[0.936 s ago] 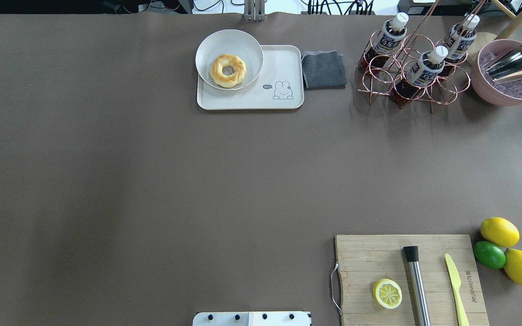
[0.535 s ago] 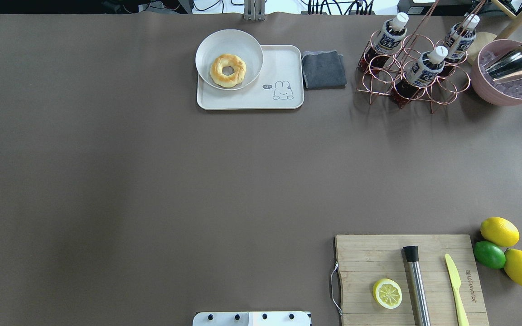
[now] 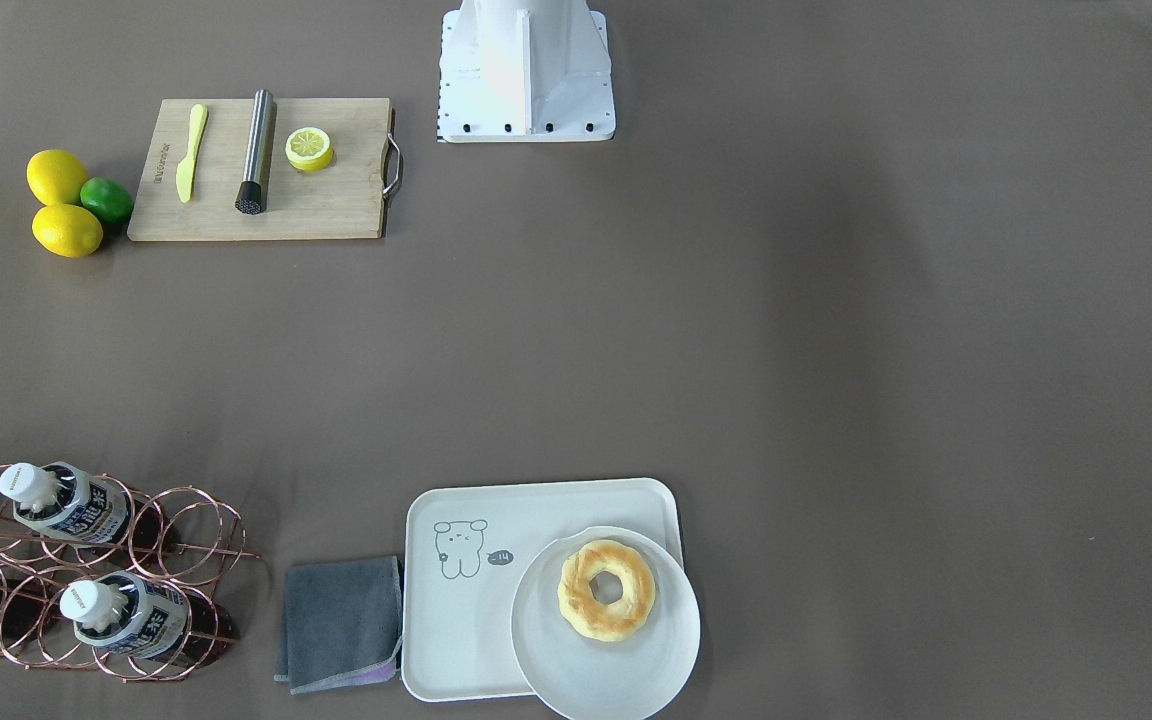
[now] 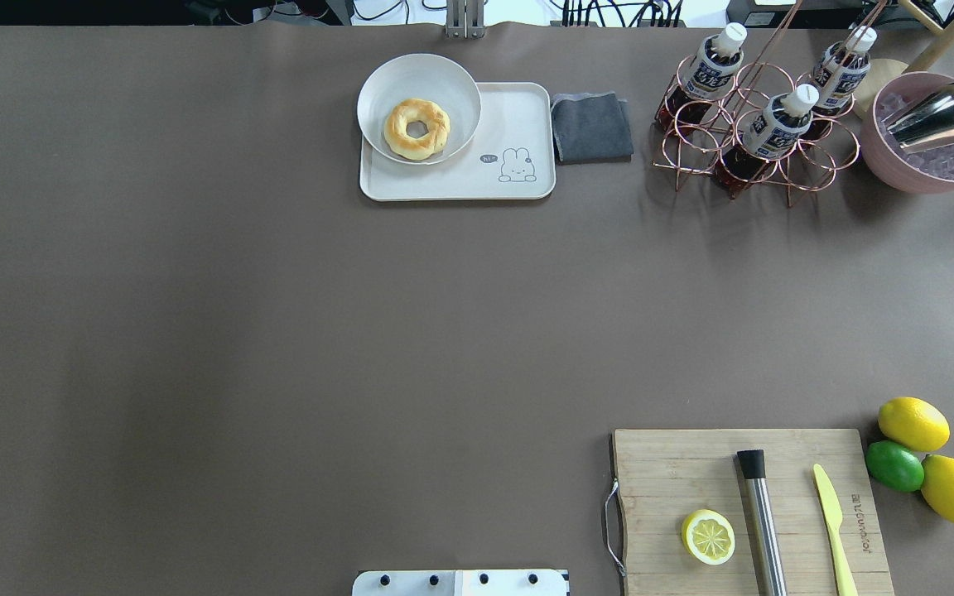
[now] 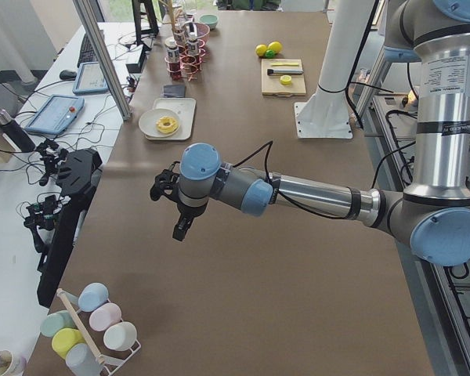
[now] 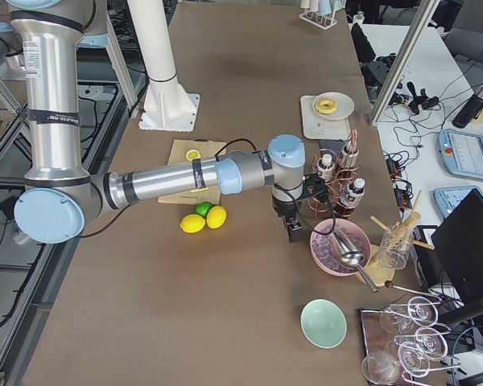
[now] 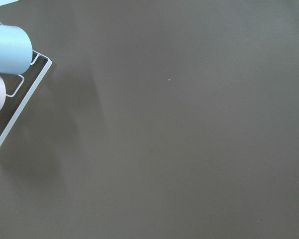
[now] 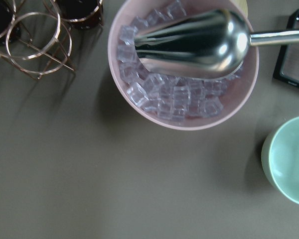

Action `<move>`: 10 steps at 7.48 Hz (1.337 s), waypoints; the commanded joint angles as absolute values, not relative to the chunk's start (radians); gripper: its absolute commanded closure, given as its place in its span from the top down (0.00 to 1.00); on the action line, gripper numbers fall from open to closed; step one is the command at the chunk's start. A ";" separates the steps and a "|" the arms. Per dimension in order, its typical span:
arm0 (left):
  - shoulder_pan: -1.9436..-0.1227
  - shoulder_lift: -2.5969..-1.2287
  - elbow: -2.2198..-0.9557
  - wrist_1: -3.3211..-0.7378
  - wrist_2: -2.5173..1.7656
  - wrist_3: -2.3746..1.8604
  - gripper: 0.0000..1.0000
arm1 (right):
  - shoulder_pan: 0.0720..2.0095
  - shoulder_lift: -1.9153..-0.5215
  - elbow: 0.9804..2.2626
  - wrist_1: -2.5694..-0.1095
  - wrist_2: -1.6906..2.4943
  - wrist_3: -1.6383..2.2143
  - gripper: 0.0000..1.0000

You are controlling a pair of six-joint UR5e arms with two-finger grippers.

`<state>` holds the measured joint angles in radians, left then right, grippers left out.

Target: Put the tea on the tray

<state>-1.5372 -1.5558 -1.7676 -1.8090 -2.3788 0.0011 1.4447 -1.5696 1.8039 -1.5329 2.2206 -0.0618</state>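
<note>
Overhead exterior view holds neither arm, so the side cameras must serve. Farthest left, the left gripper (image 5: 178, 225) hangs over bare brown table near a stand of pastel cups (image 5: 94, 296), well apart from anything the task needs. Whether its jaws are apart or together I cannot tell from that view.

Moving right, the off-white rounded-rectangle plastic tray (image 4: 518, 112) lies toward the table's far edge. A round white plate (image 4: 390, 76) carrying a golden ring-shaped bread (image 4: 416, 128) sits on the tray's left part and overhangs its rim. That leaves the right part bare beside the line-drawn animal, seemingly the room meant for the drink. Just right of the tray lies a folded grey cloth (image 4: 592, 127).

Next comes a copper wire rack (image 4: 816, 157). In its rings three small clear plastic bottles of dark brown tea (image 4: 775, 124), white-capped, lean with necks up and free, likely so a gripper can take one from above. None is on the tray; I judge the task not yet begun.

Rightmost, a pink bowl of ice cubes (image 4: 924, 184) holds a shiny metal scoop (image 4: 941, 116). The right gripper (image 6: 293, 231) hovers close by the rack and this bowl — its wrist camera looks down on the ice — and the state of its jaws I likewise cannot tell.
</note>
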 commanded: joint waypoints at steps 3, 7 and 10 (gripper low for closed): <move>-1.529 -1.589 -1.773 -1.810 -2.384 0.002 1.00 | 1.271 -1.329 1.809 -1.526 2.255 0.493 0.99; -1.528 -1.591 -1.775 -1.824 -2.384 0.002 1.00 | 1.140 -1.174 1.738 -1.525 2.177 0.790 0.95; -1.513 -1.591 -1.775 -1.824 -2.384 0.002 1.00 | 1.123 -1.155 1.720 -1.516 2.090 0.790 0.78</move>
